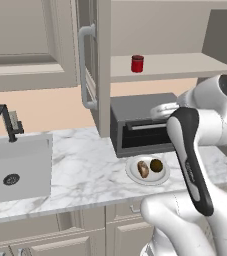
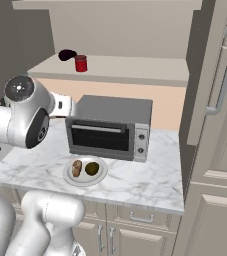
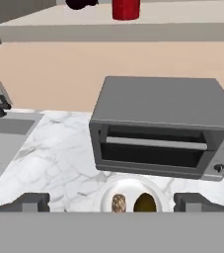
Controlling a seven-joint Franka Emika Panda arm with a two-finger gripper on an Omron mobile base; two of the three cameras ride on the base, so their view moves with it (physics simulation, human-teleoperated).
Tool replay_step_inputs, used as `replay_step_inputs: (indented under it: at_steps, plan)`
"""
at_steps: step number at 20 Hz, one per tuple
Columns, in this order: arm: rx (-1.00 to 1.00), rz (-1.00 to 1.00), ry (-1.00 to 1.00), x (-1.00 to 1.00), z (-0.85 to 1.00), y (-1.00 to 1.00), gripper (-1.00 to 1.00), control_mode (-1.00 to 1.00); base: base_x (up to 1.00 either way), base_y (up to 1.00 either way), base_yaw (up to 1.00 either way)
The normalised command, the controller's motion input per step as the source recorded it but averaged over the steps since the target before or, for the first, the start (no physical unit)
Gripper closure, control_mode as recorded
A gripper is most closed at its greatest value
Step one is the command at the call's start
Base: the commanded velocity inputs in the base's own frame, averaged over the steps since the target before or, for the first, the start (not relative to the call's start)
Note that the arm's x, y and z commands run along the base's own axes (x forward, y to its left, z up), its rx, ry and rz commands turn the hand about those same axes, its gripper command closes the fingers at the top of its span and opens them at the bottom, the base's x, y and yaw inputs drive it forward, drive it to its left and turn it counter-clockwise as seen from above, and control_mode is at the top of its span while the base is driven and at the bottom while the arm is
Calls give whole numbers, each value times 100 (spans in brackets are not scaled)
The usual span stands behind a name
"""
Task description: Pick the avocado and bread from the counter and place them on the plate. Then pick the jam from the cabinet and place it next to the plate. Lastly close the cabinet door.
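— Looking at the plate (image 1: 131,172), I'd say the first part is done: the bread (image 1: 143,169) and the avocado (image 1: 156,165) lie side by side on it, just in front of the toaster oven (image 2: 110,127) on the marble counter (image 2: 150,182).

— So it's the jam (image 1: 137,63) next. Where is it from the hand?

— Up and beyond. The red jar stands upright on the cabinet shelf (image 1: 170,66), above the toaster oven and a bit toward the open cabinet door (image 1: 101,65). From the hand camera the jar (image 3: 126,9) sits at the very top edge, slightly right of centre, while the plate (image 3: 106,195) is right down between the fingertips (image 3: 32,201).

— So the gripper (image 3: 113,203) is low?

— Low and short of it, I'd judge. It hovers over the counter facing the oven front, tips spread wide, nothing between them. The hand has to rise past the oven's roof and reach forward onto the shelf.

— Anything in the way up there?

— A dark rounded thing (image 2: 67,55) sits just beside the jar, on the sink (image 1: 15,170) side; I can't tell what it is. The jar's long axis is vertical, so a level approach from the front, fingers straddling its sides, looks the sensible way.

— And the door?

— Swung out with its bar handle (image 1: 85,67) facing the sink. That waits until the jar is beside the plate.
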Motion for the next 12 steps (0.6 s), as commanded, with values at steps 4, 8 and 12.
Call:
replay_step_inputs:
  at_steps: [4, 8, 12]
  plan:
    - [-3, -4, -3, 0, 40, 10, -100, -100, 0, 0, 0]
    - [-3, -6, -4, 3, 39, 10, -100, -100, 0, 0, 0]
    - [-1, -5, -7, 6, 41, 3, -100, -100, 0, 0, 0]
